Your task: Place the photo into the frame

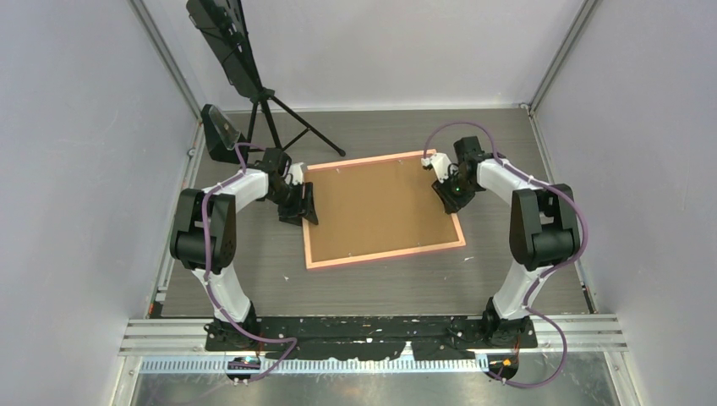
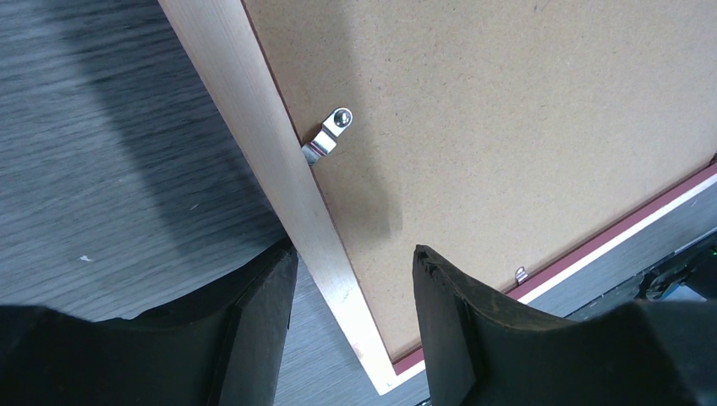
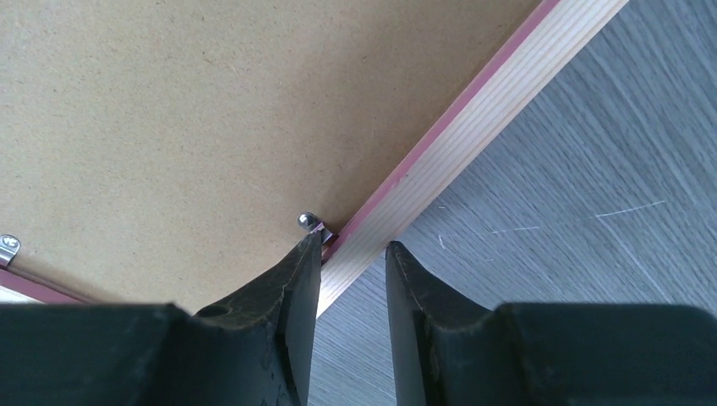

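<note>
Grey wood-grain desk (image 1: 507,144) inside a white-walled booth, black tripod (image 1: 270,110) at the far left. Item: frame (image 1: 385,255), lying flat and back-up at desk centre, slightly skewed. Thin rails, salmon-pink at the edges, pale bare wood on the reverse. Filled by a brown backing board (image 1: 380,207), flush within the rails, kept by small metal clips (image 2: 330,135). Of the photo: nothing in sight in any view; under the board or elsewhere, cannot tell. Left hand (image 2: 351,254): released, fingers astride the left rail with a gap on the board side. Right hand (image 3: 353,244): astride the right rail, fingers close on either side, inner tip just beside a clip; gripping or not, cannot tell. Hazards, as judged: inner fingertip snagging or bending the clip on a pinch; thin rail slipping from a narrow hold; a lift at one side only, twisting the frame or skating it across the smooth desk; board jolted loose.
</note>
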You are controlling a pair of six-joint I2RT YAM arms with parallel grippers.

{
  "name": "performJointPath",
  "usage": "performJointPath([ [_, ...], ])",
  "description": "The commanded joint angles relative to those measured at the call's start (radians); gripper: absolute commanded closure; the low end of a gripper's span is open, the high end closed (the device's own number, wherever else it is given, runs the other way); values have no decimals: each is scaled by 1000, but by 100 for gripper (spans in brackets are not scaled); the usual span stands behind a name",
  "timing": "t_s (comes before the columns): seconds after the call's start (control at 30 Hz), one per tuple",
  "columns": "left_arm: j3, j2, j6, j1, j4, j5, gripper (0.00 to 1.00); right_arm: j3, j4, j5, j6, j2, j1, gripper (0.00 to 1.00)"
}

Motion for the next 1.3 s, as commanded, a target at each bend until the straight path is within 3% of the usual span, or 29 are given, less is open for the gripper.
performJointPath([
  [0.0, -6, 47, 24, -15, 38, 24, 44, -35, 60, -2, 31, -82, -5, 63],
  [0.17, -5, 46, 23, -14, 38, 26, 44, -68, 90, -4, 58, -113, -5, 52],
  [0.37, -5, 45, 24, -15, 37, 25, 44, -87, 107, -27, 93, -155, -8, 46],
  [1.27, -4, 47, 24, -14, 37, 28, 44, -129, 149, -11, 83, -98, -23, 50],
])
